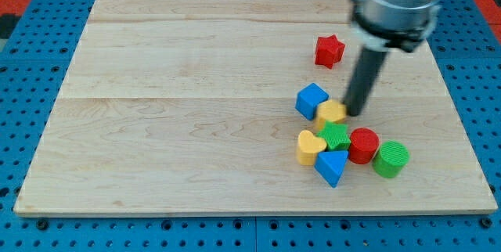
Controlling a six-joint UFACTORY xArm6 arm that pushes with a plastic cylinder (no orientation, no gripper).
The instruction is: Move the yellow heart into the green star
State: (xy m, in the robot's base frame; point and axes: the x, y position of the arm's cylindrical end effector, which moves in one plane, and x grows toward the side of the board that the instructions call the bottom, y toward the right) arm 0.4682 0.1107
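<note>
The yellow heart (310,146) lies at the view's lower right, touching the left side of the green star (337,136). My tip (354,113) stands just above and right of the green star, touching the right side of a yellow block (330,112) of unclear shape. The rod rises from the tip toward the view's top right.
A blue cube (311,100) touches the yellow block's upper left. A blue triangle (333,166) sits below the green star, a red cylinder (363,145) to its right, then a green cylinder (391,159). A red star (329,50) lies apart, higher up. The wooden board (156,88) ends near these blocks.
</note>
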